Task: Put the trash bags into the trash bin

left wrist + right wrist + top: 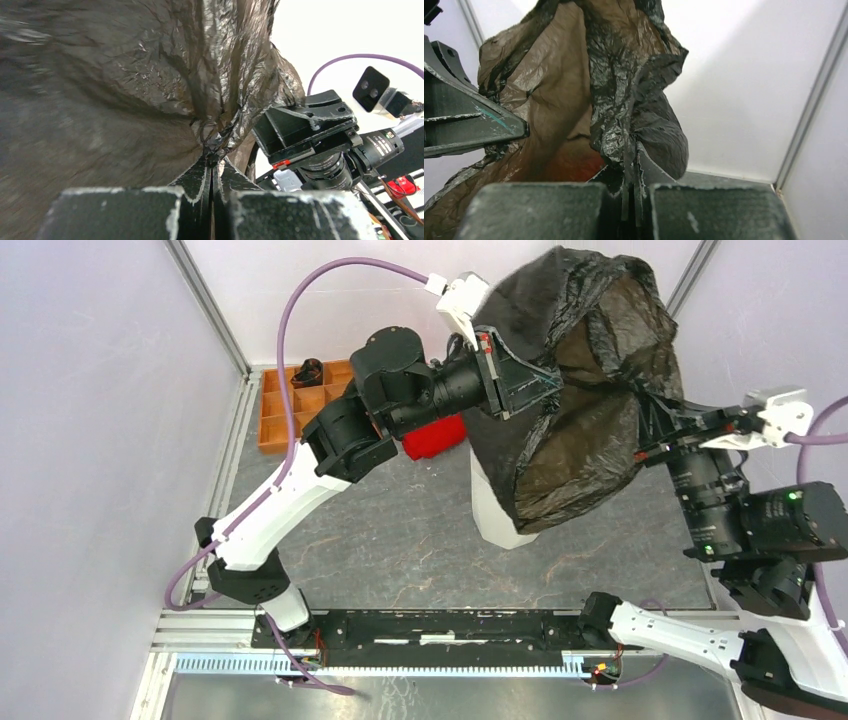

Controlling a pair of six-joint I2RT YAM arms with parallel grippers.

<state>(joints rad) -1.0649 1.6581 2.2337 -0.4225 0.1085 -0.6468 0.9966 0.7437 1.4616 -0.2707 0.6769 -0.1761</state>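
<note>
A black trash bag hangs spread open in the air between my two grippers, above the white trash bin, whose lower side shows under the bag's left edge. My left gripper is shut on the bag's left rim; in the left wrist view its jaws pinch bunched film. My right gripper is shut on the bag's right rim; in the right wrist view the film is clamped between the fingers. The bin's opening is hidden by the bag.
A red cloth heap lies left of the bin, partly under the left arm. A brown wooden compartment tray sits at the back left corner. White walls close in on both sides and at the back.
</note>
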